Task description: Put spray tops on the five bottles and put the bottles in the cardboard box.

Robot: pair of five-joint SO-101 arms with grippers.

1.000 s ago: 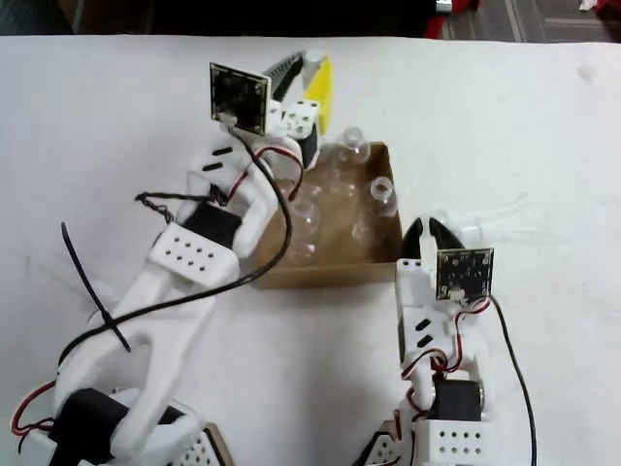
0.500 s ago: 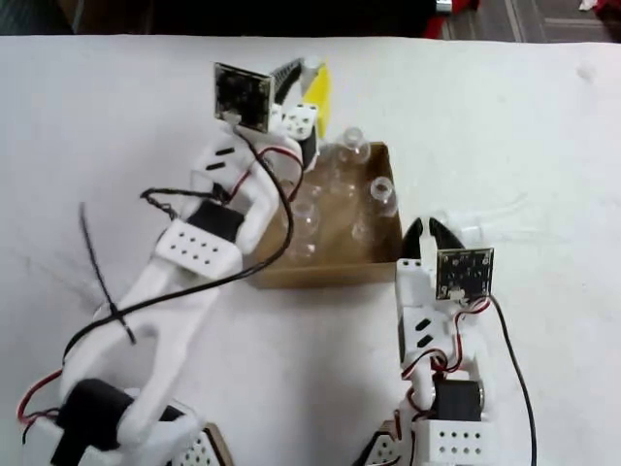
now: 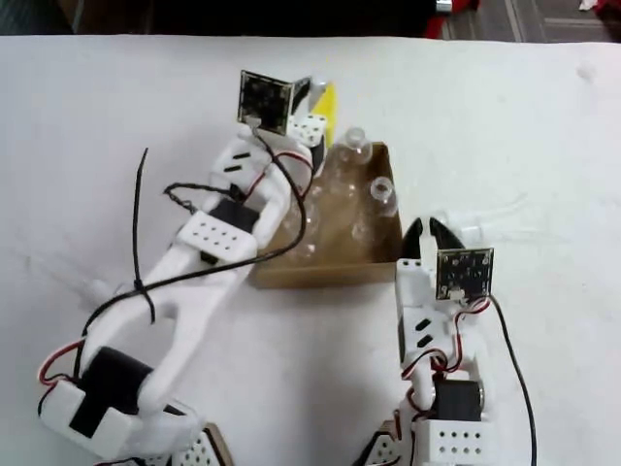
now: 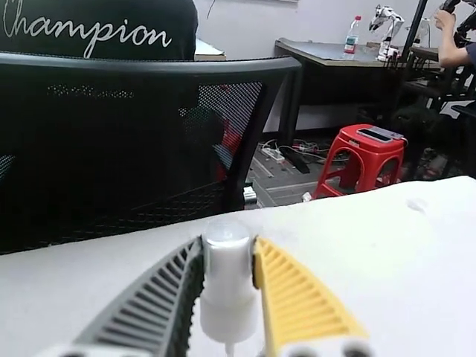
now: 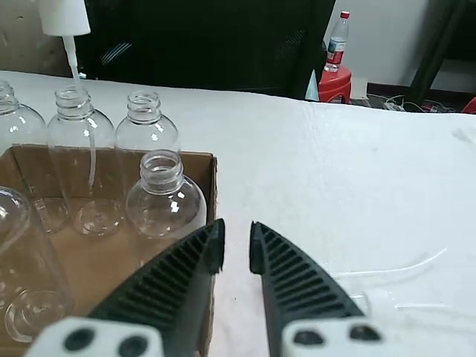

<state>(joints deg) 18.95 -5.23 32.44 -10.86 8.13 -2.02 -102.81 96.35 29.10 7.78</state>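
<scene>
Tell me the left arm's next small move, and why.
Probably lower the left gripper straight down: it is shut on a spray top, whose tube reaches into an open bottle in the cardboard box, while the top sits above the neck.

You can pass over the table (image 3: 543, 146) right of the cardboard box (image 3: 320, 273); the left arm (image 3: 218, 238) blocks its left side.

The left arm (image 3: 209, 243) lies stretched along the left side of the cardboard box (image 3: 320, 275). The left gripper (image 4: 227, 247) is raised above the box's far edge, its jaws clamped on a white spray top (image 4: 227, 297). The right gripper (image 3: 428, 229) sits low just beside the box's near right corner, with its jaws slightly parted.
</scene>
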